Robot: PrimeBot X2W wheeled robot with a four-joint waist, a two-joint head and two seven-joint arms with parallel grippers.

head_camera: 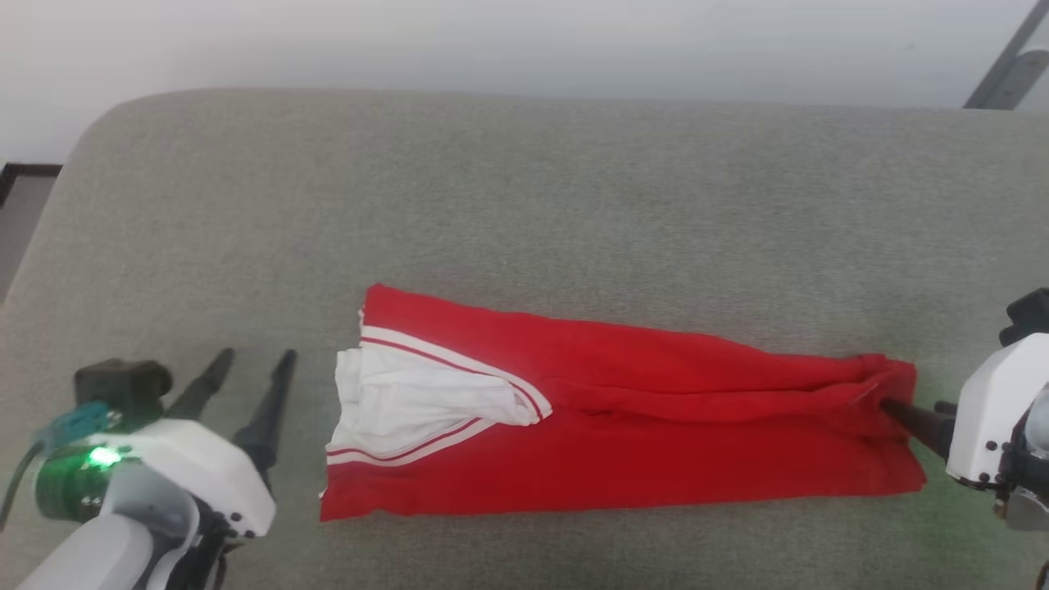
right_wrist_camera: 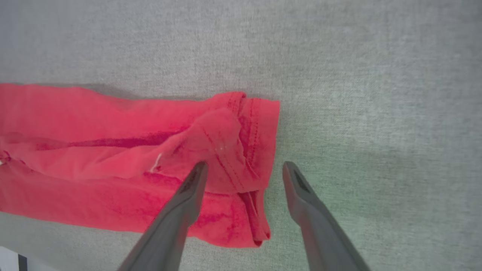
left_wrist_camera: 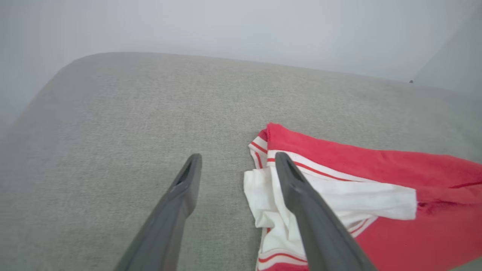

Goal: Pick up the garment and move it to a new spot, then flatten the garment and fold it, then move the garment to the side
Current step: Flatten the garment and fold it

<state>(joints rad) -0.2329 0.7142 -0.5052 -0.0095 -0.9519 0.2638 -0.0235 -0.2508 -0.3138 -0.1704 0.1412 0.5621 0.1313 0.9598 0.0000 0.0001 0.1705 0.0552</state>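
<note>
Loosely folded garment (head_camera: pixel 656 442), left claw (head_camera: pixel 256 356) splayed nearby

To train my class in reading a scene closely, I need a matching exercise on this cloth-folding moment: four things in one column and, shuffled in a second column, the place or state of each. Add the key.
Column one
1. left gripper
2. right gripper
3. white panel
4. grey cushion

Column two
A. crumpled at the left end of the garment
B. open, at the garment's red end
C. lies under everything else
D. open, beside the white end, clear of the cloth

Pairs: 1-D, 2-B, 3-A, 4-C
</note>
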